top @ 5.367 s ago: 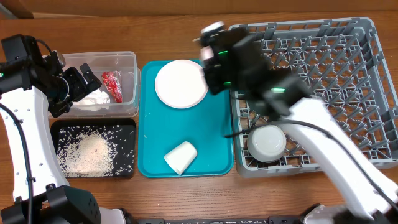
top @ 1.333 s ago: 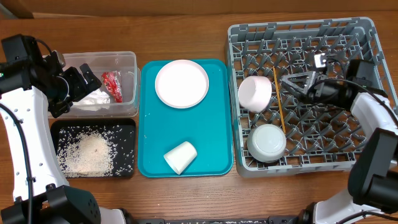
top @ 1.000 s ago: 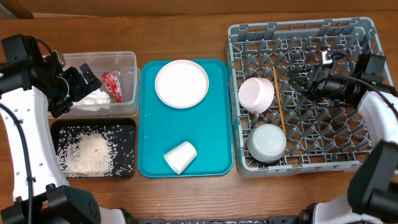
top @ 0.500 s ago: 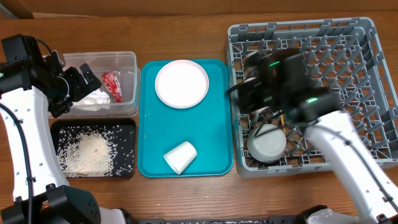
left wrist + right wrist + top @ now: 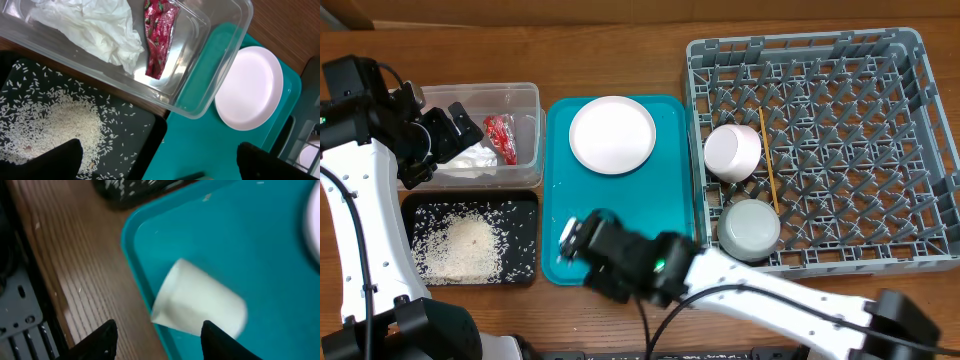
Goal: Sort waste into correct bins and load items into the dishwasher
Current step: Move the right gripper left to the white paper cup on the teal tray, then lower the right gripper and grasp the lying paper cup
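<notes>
Here, at the table [image 5: 620, 50], as I see it from my remote station:

- My right tool [image 5: 158, 325] hangs low over the near left corner of the teal tray [image 5: 670, 200], its fingers [image 5: 102, 337] half open and gripping nothing.
- The small white cup [image 5: 200, 305] lies on its side on that tray, close to the rim, in front of the half-open fingers. From overhead the right arm hides it.
- The round pale pink plate [image 5: 612, 134] sits flat at the tray's far end.
- My left tool [image 5: 460, 125] hovers above the clear tub [image 5: 528, 95], fingers apart and empty.
- The crumpled white napkin [image 5: 100, 25] and the red shiny wrapper [image 5: 157, 40] lie side by side inside the tub.
- The rice grains [image 5: 460, 245] are heaped and scattered in the black tray [image 5: 525, 200], which sits just beside the tub.
- The grey dish rack [image 5: 920, 60] holds two bowls at its left side: a pale pink bowl [image 5: 732, 152] and, nearer me, a whitish bowl [image 5: 750, 228].
- The wooden chopsticks [image 5: 769, 170] lie on the rack floor just right of the bowls.
</notes>
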Motion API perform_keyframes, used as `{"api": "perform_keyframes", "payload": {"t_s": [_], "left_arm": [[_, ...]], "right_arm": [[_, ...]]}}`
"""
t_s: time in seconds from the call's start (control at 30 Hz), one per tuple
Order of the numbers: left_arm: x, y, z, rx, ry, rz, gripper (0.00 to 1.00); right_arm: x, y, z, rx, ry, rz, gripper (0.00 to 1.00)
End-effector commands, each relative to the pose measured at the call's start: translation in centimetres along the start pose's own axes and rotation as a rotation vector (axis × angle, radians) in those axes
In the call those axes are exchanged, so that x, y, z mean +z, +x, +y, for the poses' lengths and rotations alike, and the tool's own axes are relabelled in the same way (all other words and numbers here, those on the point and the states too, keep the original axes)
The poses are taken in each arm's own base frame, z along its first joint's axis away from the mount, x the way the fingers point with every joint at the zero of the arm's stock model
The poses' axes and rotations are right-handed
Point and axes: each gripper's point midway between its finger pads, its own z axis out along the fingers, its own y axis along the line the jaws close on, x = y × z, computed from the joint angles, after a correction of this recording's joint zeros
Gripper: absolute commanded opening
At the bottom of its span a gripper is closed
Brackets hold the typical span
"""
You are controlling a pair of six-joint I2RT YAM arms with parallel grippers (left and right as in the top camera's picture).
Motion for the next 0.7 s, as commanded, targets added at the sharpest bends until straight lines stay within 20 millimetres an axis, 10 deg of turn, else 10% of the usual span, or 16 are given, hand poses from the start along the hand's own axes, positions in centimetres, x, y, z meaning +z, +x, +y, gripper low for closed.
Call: {"api": "perform_keyframes", "payload": {"t_s": [0.0, 0.67], "left_arm": [[-0.9, -0.3, -0.4, 0.023, 0.006, -0.029, 1.0], [-0.9, -0.3, -0.4, 0.023, 0.006, -0.029, 1.0]], "right_arm": [[1.5, 0.2, 1.0, -0.101, 0.036, 0.038, 0.55], [3.7, 1.2, -3.4, -0.124, 0.312, 0.113, 0.61]]}}
